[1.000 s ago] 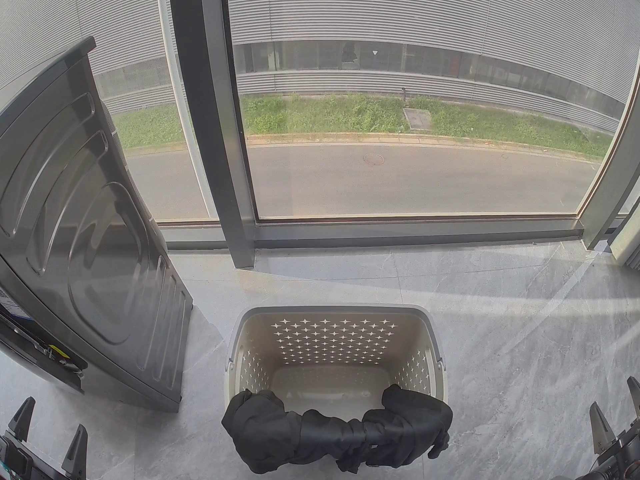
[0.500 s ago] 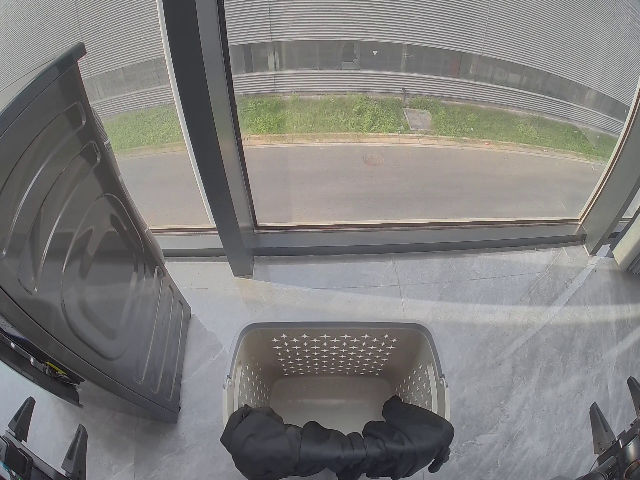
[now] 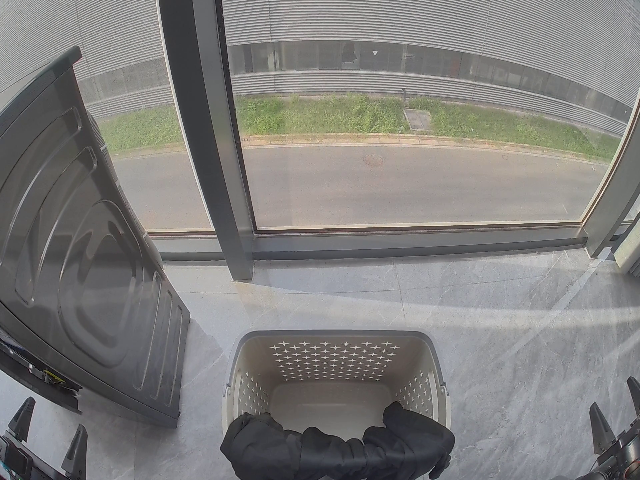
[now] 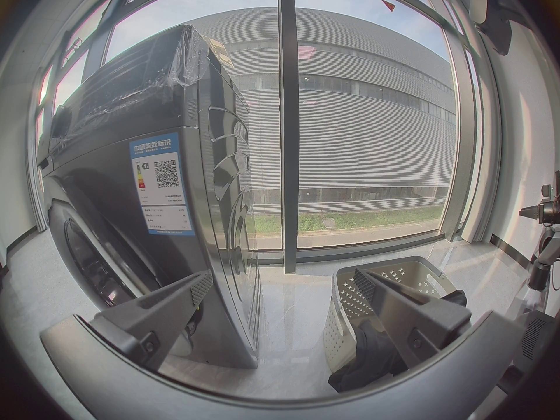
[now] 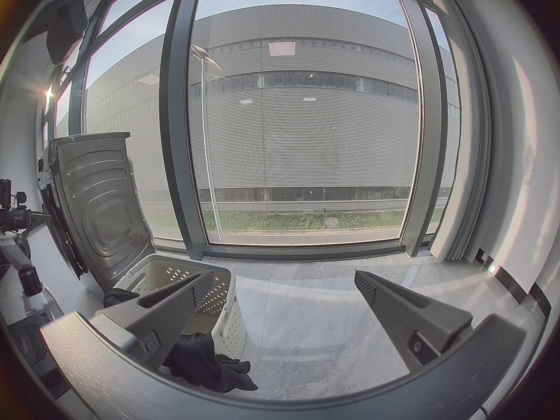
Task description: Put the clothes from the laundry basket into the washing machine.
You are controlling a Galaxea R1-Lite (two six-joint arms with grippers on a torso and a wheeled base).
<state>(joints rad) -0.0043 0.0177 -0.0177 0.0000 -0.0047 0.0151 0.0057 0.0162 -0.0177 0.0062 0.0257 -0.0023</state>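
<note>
A beige laundry basket (image 3: 333, 361) stands on the floor in front of me, with a black garment (image 3: 337, 445) draped over its near rim. The dark grey washing machine (image 3: 80, 261) stands to the left, its side facing the basket; its round door front (image 4: 93, 258) appears in the left wrist view. My left gripper (image 3: 48, 429) is open at the lower left, apart from the basket (image 4: 373, 298). My right gripper (image 3: 617, 411) is open at the lower right, also empty. In the right wrist view the garment (image 5: 201, 363) hangs down the outside of the basket (image 5: 181, 290).
A large floor-to-ceiling window (image 3: 400, 135) with a dark vertical frame post (image 3: 213, 168) stands behind the basket. Grey marble floor (image 3: 520, 328) stretches open to the right of the basket. A white wall (image 5: 513, 176) lies further right.
The whole head view has shifted: basket and washing machine sit lower and closer in the picture, so the camera moved. Both grippers stay open.
</note>
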